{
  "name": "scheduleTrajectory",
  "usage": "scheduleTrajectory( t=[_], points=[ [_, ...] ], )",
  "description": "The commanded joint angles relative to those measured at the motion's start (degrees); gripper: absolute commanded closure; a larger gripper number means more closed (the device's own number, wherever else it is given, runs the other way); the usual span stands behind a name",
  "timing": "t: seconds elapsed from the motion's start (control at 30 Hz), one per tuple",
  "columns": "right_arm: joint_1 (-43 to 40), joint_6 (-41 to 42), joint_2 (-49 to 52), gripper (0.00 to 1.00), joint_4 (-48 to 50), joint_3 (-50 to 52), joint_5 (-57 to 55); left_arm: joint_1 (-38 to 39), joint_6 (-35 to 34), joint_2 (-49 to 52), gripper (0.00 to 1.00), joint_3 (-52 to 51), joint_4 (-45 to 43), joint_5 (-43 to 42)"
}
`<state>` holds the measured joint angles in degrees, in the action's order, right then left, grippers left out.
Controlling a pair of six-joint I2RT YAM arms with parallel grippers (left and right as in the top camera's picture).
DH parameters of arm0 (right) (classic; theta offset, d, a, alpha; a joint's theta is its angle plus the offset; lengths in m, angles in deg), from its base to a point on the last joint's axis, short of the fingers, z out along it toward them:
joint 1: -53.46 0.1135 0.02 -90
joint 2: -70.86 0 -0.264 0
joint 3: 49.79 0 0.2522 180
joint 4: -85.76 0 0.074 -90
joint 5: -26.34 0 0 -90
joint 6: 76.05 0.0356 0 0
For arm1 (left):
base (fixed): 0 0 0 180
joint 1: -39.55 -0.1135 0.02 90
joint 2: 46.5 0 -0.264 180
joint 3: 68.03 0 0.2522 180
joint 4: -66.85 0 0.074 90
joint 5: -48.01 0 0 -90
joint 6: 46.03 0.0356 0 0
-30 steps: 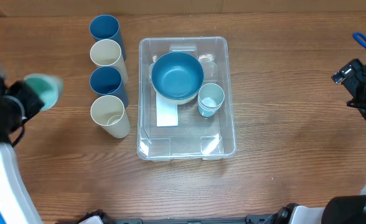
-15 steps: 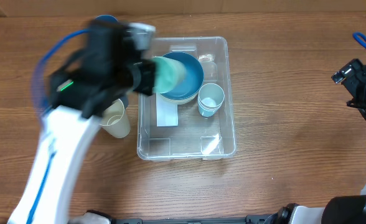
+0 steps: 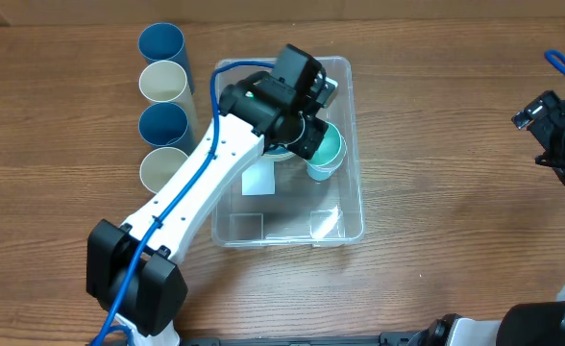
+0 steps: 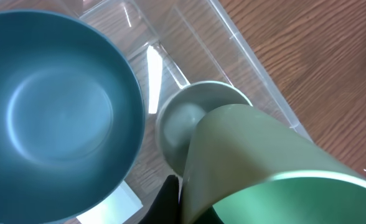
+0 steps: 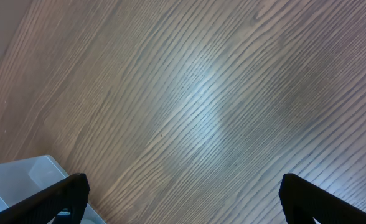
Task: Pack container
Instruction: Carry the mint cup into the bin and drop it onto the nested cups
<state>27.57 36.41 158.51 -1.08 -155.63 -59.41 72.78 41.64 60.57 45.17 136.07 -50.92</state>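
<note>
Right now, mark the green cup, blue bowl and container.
green cup (image 4: 251, 149), left wrist view, outer side wall.
blue bowl (image 4: 58, 112), left wrist view, inner floor.
container (image 3: 287, 240), overhead view, front wall.

Wood-grain counter (image 3: 436, 192), brown, grain running L-R in overhead view. Clear container (image 3: 282, 229) sits flat on it at ctr, long side running 12 to 6. At container's 9-10 o'clock, a column of 4 upright cups, mouths up, packed close, just beside the container wall. From 12 toward 6: far blue cup (image 3: 160, 43), far cream cup (image 3: 163, 83), near blue cup (image 3: 162, 123), near cream cup (image 3: 159, 169). At approx 2 o'clock, at frame edge, a blue loop (image 3: 563, 69), cut off, well apart from the rest; can't tell if it rests on the surface.
</note>
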Motion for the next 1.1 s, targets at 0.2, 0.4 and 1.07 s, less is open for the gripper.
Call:
scheduleTrajectory(
  t=[0.2, 0.4, 1.07],
  points=[
    [-0.17, 0.28, -0.31, 0.0, 0.13, -0.57, -0.07, 0.98, 1.73, 0.55, 0.78, 1.79, 0.0, 6.08],
    [-0.17, 0.28, -0.31, 0.0, 0.13, -0.57, -0.07, 0.96, 0.79, 0.44, 0.53, 9.05, 4.35, 7.48],
    [-0.17, 0.28, -0.31, 0.0, 0.13, -0.57, -0.07, -41.59, -10.14, 8.83, 0.32, 36.3, 20.41, -11.21]
  ],
)
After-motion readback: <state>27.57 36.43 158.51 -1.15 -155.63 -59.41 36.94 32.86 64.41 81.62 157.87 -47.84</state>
